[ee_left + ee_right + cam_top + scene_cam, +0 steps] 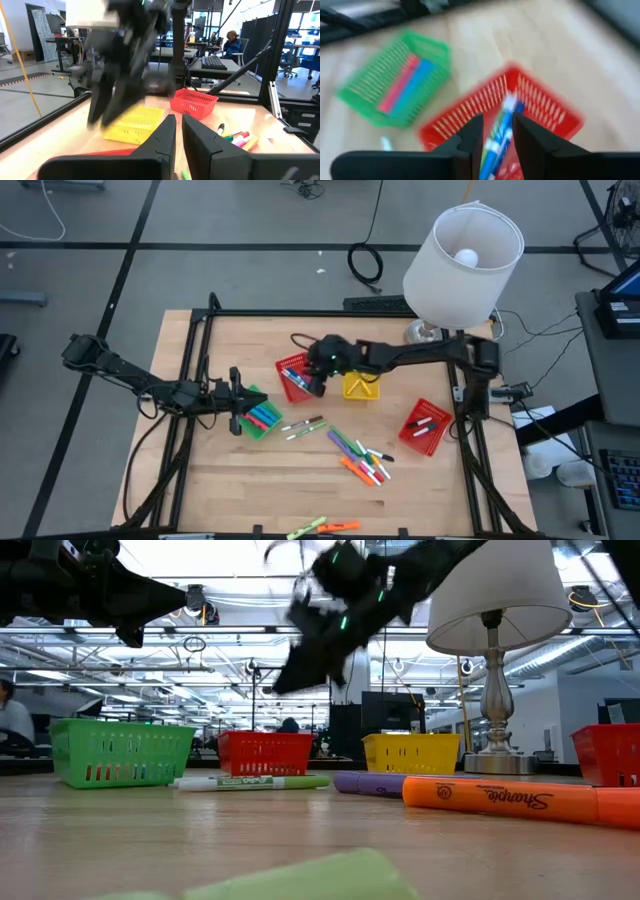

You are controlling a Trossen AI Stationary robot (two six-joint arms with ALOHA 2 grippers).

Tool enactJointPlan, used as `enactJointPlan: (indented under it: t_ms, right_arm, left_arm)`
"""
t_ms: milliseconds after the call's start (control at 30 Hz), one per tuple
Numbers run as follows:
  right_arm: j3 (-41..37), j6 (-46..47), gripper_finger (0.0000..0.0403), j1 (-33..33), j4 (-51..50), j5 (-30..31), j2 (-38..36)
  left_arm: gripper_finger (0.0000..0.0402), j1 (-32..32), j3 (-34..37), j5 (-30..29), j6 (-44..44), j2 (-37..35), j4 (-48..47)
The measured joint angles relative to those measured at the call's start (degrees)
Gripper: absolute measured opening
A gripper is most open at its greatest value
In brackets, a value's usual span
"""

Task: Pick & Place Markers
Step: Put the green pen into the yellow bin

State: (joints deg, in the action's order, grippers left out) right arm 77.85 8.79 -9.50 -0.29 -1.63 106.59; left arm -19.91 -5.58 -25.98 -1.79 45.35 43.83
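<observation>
Two arms are working from above: the right gripper [317,379] is hanging over the middle red basket [289,367], seemingly dropping a marker there, while the left gripper [236,400] is hovering at the green basket [258,426], fingers nearly together. Loose markers [358,457] are lying nearer, so the next reach is probably among them. At table level, an orange marker [500,799] is lying closest. Through the right wrist, parted fingers are framing blue markers [504,131] lying in that basket.

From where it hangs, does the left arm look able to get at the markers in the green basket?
Probably yes: the left hand sits beside the green basket, whose top is open with markers exposed, and nothing lies between them.
</observation>
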Motion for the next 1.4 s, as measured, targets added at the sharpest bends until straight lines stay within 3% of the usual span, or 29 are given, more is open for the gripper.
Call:
enactJointPlan:
  t_ms: [100,233,433,633,833,967,1167,1400]
  right_arm:
    - [0.1,-3.8,0.0081,2.3,-5.1,1.2,-7.4]
    - [0.1,-9.2,0.0062,7.0,-12.3,8.3,-18.2]
    - [-1.9,-10.7,0.0008,17.4,-18.8,15.1,-34.4]
    - [-13.3,-7.4,0.0003,29.4,-17.3,21.9,-52.8]
    - [-32.3,-6.3,0.0001,39.6,-10.1,33.3,-69.2]
    - [-42.9,-9.3,0.0001,41.6,-4.1,33.5,-78.9]
    - [-52.9,-8.6,0.0000,41.5,-3.2,34.6,-93.3]
    - [-61.8,-11.1,0.0000,41.5,4.5,33.5,-96.8]
  left_arm:
    - [0.0037,0.0,0.0,0.0,0.0,0.0,-0.5]
    - [0.0037,0.0,0.0,0.1,-0.3,0.0,-1.6]
    - [0.0037,0.0,0.0,0.2,-1.9,0.0,-2.3]
    - [0.0037,0.0,0.0,0.2,-3.1,0.0,-2.6]
    - [0.0037,0.0,0.0,0.2,-3.2,0.0,-4.5]
    - [0.0037,0.0,0.0,0.0,-3.2,0.0,-5.2]
    - [0.0037,0.0,0.0,-0.1,-3.2,0.0,-5.2]
    - [0.0037,0.0,0.0,-0.1,-4.6,0.0,-8.8]
